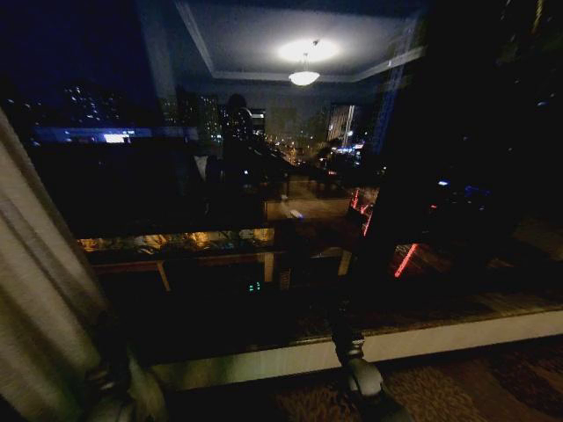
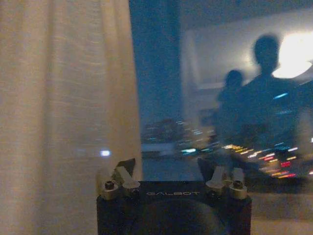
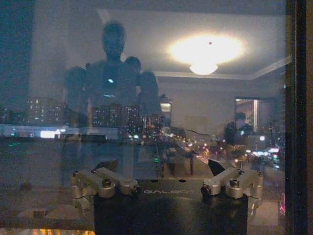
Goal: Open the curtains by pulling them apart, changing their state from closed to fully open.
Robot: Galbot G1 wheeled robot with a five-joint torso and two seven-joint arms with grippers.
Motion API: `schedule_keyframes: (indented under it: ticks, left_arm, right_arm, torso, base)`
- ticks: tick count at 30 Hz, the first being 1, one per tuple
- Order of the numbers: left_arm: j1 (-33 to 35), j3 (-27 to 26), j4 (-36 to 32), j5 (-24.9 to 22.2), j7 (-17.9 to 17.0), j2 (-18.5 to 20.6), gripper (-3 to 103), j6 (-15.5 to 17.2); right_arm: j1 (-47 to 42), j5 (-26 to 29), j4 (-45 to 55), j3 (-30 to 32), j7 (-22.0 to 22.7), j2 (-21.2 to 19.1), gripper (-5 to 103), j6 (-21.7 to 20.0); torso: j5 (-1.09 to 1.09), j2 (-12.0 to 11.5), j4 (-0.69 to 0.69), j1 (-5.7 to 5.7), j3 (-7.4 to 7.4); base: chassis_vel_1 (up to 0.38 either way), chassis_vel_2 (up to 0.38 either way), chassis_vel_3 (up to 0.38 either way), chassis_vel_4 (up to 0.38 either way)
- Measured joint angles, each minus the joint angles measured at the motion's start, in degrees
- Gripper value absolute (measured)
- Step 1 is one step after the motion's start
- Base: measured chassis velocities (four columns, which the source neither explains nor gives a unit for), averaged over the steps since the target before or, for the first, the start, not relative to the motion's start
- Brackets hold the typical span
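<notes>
Now | curtain (image 2: 63, 107) bunched at left of window (image 1: 290, 176) | left gripper (image 2: 173, 178) beside it, fingers spread, empty | right gripper (image 3: 168, 178) fingers spread, empty, facing glass | risk: fingers may hit pane

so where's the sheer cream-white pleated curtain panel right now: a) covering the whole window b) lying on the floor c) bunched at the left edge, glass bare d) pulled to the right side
c: the sheer cream-white pleated curtain panel hangs gathered at the left edge, the dark window glass uncovered beside it.

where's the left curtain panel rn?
The curtain hangs at the head view's far left beside the dark window, next to the left gripper, whose open fingers hold nothing.
</notes>
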Motion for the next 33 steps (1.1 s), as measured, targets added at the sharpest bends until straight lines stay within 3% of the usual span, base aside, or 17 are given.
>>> schedule_keyframes:
  ticks: [3, 5, 10, 18, 24, 33]
  left_arm:
    - [1.47, 0.86, -0.32, -1.56, 3.44, -0.50, 83, -2.10]
    - [2.36, 1.74, 0.21, -4.08, 7.75, -1.17, 93, -4.88]
    - [2.74, 1.41, -1.22, -10.63, 11.62, -1.94, 100, -3.38]
    - [1.94, -4.19, -0.46, -13.44, 18.54, -1.81, 100, -2.06]
    - [2.11, -7.68, 1.95, -13.90, 18.05, -1.08, 100, -3.02]
    - [2.19, -7.55, 1.74, -13.63, 15.83, -1.25, 100, -3.33]
  right_arm:
    - [0.00, 0.00, 0.00, 0.00, 0.00, 0.00, 100, 0.00]
    - [0.00, 0.00, 0.00, 0.00, 0.00, 0.00, 100, 0.00]
    - [0.00, 0.00, 0.00, 0.00, 0.00, 0.00, 100, 0.00]
    - [0.00, 0.00, 0.00, 0.00, 0.00, 0.00, 100, 0.00]
    - [0.00, 0.00, 0.00, 0.00, 0.00, 0.00, 100, 0.00]
    - [0.00, 0.00, 0.00, 0.00, 0.00, 0.00, 100, 0.00]
  torso:
    - [0.00, 0.00, 0.00, 0.00, 0.00]
    - [-0.01, 0.00, 0.00, 0.00, 0.00]
    - [-0.02, 0.00, 0.00, 0.00, 0.00]
    - [-0.02, 0.00, 0.00, 0.00, 0.00]
    - [-0.02, 0.00, 0.00, 0.00, 0.00]
    - [-0.02, 0.00, 0.00, 0.00, 0.00]
  base:
    - [0.000, 0.000, 0.000, 0.000]
    - [0.000, 0.000, 0.000, 0.000]
    - [0.000, 0.000, 0.000, 0.000]
    - [0.000, 0.000, 0.000, 0.000]
    - [0.000, 0.000, 0.000, 0.000]
    - [0.000, 0.000, 0.000, 0.000]
